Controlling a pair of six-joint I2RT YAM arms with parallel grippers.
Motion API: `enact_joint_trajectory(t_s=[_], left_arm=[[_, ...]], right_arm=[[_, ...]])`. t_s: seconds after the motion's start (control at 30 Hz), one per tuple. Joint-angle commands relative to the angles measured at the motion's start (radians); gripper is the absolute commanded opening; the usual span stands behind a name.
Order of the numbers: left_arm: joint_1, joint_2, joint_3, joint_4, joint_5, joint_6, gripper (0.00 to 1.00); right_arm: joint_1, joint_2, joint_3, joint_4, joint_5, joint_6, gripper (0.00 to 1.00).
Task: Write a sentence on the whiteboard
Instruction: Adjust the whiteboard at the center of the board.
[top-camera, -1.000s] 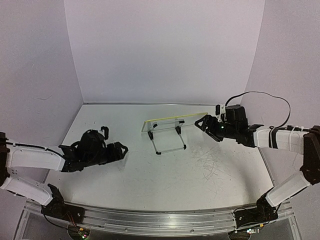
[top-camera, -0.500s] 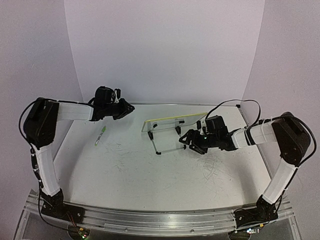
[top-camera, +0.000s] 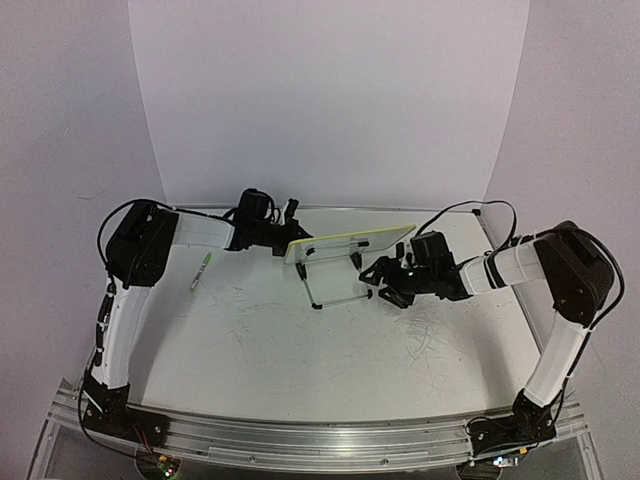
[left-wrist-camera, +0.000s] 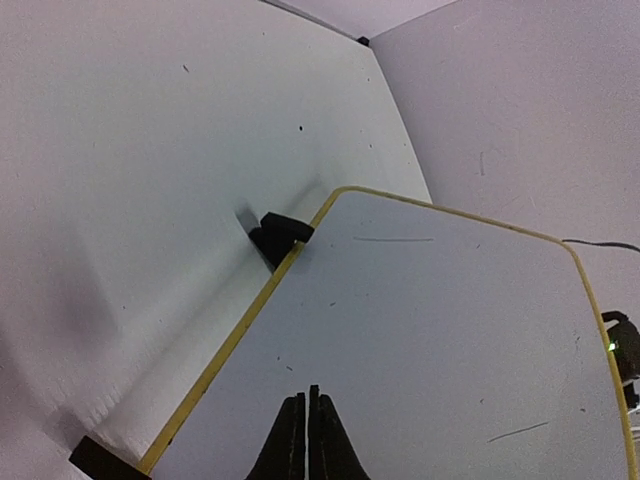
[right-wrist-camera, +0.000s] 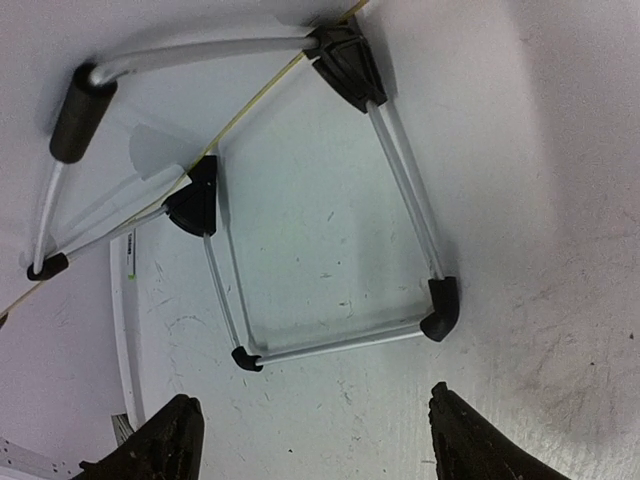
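Visibly, the yellow-rimmed whiteboard (left-wrist-camera: 430, 320) tilts on its stand (right-wrist-camera: 405, 192)

The whiteboard (left-wrist-camera: 420, 330) was white with a thin yellow rim and a few faint dark streaks. Its stand (right-wrist-camera: 405, 190) was silver-grey with black corner caps. The table (top-camera: 300, 350) was white with scribbled grey scuffs. The pen (top-camera: 200, 271) was green and white. The left gripper (left-wrist-camera: 307, 395) and right gripper (right-wrist-camera: 310, 395) were black.
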Motion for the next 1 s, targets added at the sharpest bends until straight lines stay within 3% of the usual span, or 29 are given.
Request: enact_joint_trajectory(t_s=[0.0,0.33,0.5,0.7,0.8,0.97], left_arm=[[-0.015,-0.043,-0.077,0.014,0.015,0.018,0.04],[-0.066,-0.197,-0.327,0.016,-0.139,-0.034,0.03],[-0.127,-0.236,-0.394,0.027,-0.201,-0.078,0.02],[-0.181,-0.314,-0.538,0.118,-0.259,-0.165,0.02],[-0.226,-0.334,-0.571,0.144,-0.281,-0.188,0.02],[-0.303,-0.34,-0.597,0.198,-0.311,-0.246,0.02]], right_arm=[[-0.022,0.007,0.021,0.038,0.031,0.037,0.79],[-0.064,-0.045,-0.005,0.013,0.079,0.021,0.78],[-0.117,-0.142,-0.005,-0.143,0.189,-0.09,0.78],[-0.206,-0.383,-0.005,-0.376,0.3,-0.27,0.8],[-0.205,-0.444,0.082,-0.458,0.219,-0.322,0.83],[-0.143,-0.381,0.252,-0.542,0.117,-0.296,0.98]])
